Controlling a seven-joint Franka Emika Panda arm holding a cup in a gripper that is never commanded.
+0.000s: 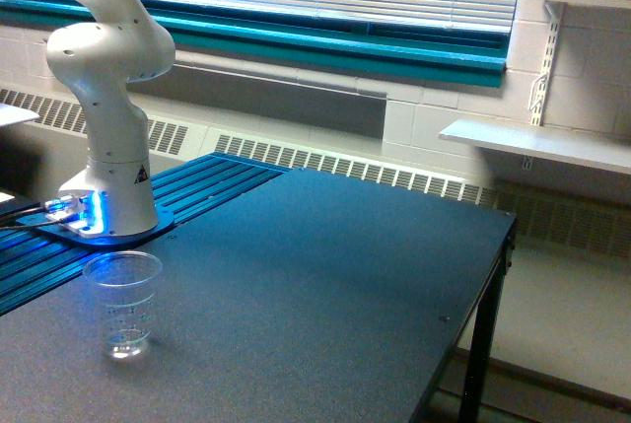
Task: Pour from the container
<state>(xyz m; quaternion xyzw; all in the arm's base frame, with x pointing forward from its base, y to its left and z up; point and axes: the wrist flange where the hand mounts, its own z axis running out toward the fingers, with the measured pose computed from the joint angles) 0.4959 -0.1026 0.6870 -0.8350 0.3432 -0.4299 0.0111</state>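
Gripper and the container are sitting out of frame, so I can't tell the jaw state. Only the arm's white base and lower links (104,98) are showing, at the exterior view's left. A clear plastic cup (122,303) is standing upright on the dark table (325,285), just in front of the base.

At lower left, the cup (122,303) is clear, thin, glossy plastic. The tabletop (325,285) is dark and matt with a fine speckled grain. At upper left, the robot arm (104,98) has a smooth, glossy white shell. Behind it, the ribbed panel (212,178) looks like sheened metal. The wall (444,117) is painted block.
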